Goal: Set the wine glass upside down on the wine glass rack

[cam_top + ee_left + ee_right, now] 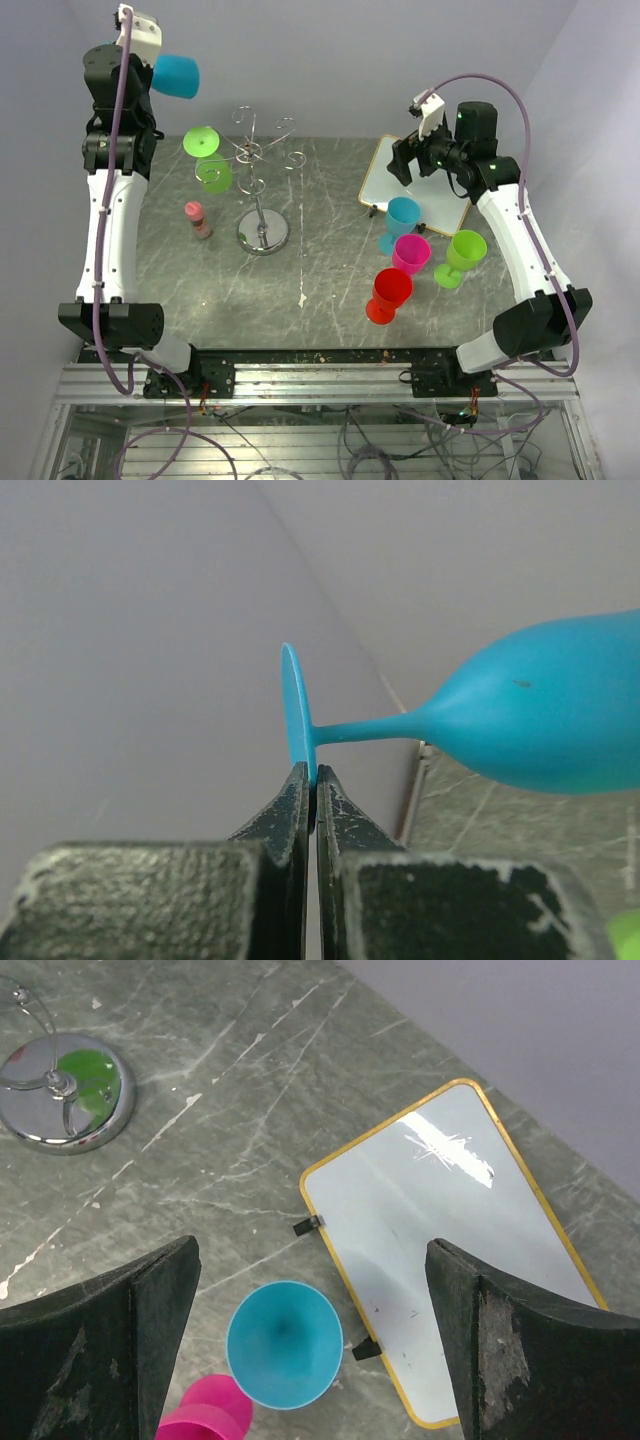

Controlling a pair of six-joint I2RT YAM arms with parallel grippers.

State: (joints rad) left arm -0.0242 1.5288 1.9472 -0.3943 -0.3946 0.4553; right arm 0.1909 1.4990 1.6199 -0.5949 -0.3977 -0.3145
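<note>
- We see the left gripper (312, 776) clenched on the held glass (545, 720), its two fingertips pinching the rim of the round foot
- The held glass is turquoise; in the left wrist view its stem runs sideways from foot to bowl, so it lies on its side rather than upright
- In the top view we find it up in the air by the table's back-left corner, to the left of the rack (262, 205) and clear of it
- The rack stands on the table (320, 290) left of centre, a thin pole on a shiny round base with curled wire arms at the top
- A hung glass (213, 176), green, hangs at the rack's left side, foot above and bowl below
- A small pink bottle (198, 220) stands near the rack's base, to its left
- The right gripper (312, 1250) is released, its fingers spread wide with nothing between them; it hovers above the table's right side
- Below it we see a yellow-edged board (450, 1220) lying flat, and a blue glass (285, 1345) upright just beside the board's near edge
- A pink glass (411, 252) stands close against the blue glass; we cannot tell whether they touch
- A green glass (463, 250) stands to the right of the pink glass, and a red glass (388, 293) stands nearest the arms' bases
- In the right wrist view the rack's base mirrors a patch of green
</note>
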